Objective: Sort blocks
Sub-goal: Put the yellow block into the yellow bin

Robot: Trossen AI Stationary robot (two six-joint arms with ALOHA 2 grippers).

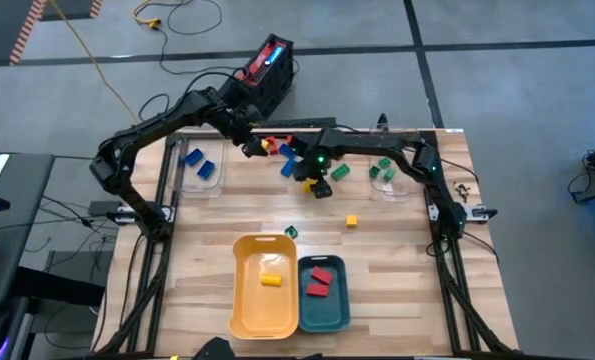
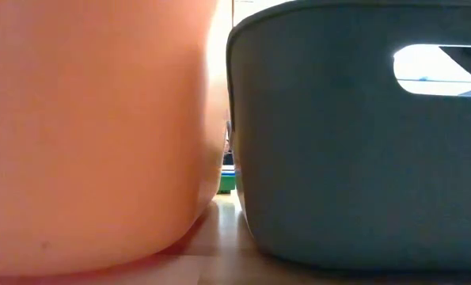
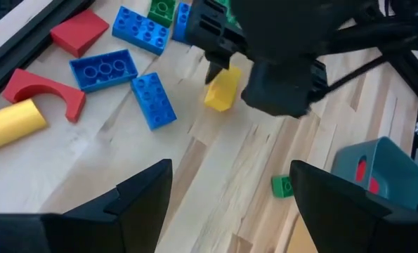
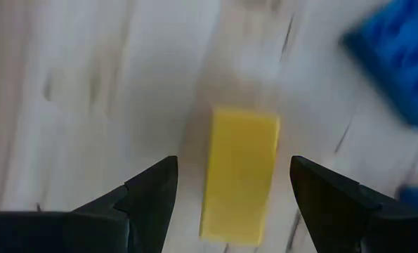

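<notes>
A: What does the right wrist view give that the overhead one doesn't?

B: A close look at the yellow block (image 4: pixel 240 176): a smooth, plain oblong lying flat on the pale wood-grain table (image 4: pixel 89 84), its long axis running straight away from the camera between the two fingers. The right gripper (image 4: pixel 230 200) stands spread wide on either side of it, touching nothing.

A: And from above?

B: There that gripper (image 1: pixel 315 186) is only a dark lump near the table's far edge, about mid-width, and the block under it is mostly hidden. The left wrist view shows the same block (image 3: pixel 223 88) at the tip of the right gripper (image 3: pixel 219 67).

A: The left gripper?

B: Its own jaws gape too, empty, the left gripper (image 3: pixel 230 190) hovering by the far edge beside the loose blocks (image 3: pixel 114 77): studded blue bricks, a red arch, a yellow cylinder.

A: The trays?

B: At the near edge: the yellow tray (image 1: pixel 245 300) holds a yellow piece, the teal tray (image 1: pixel 339 305) two red ones. The low view shows only their walls.
</notes>
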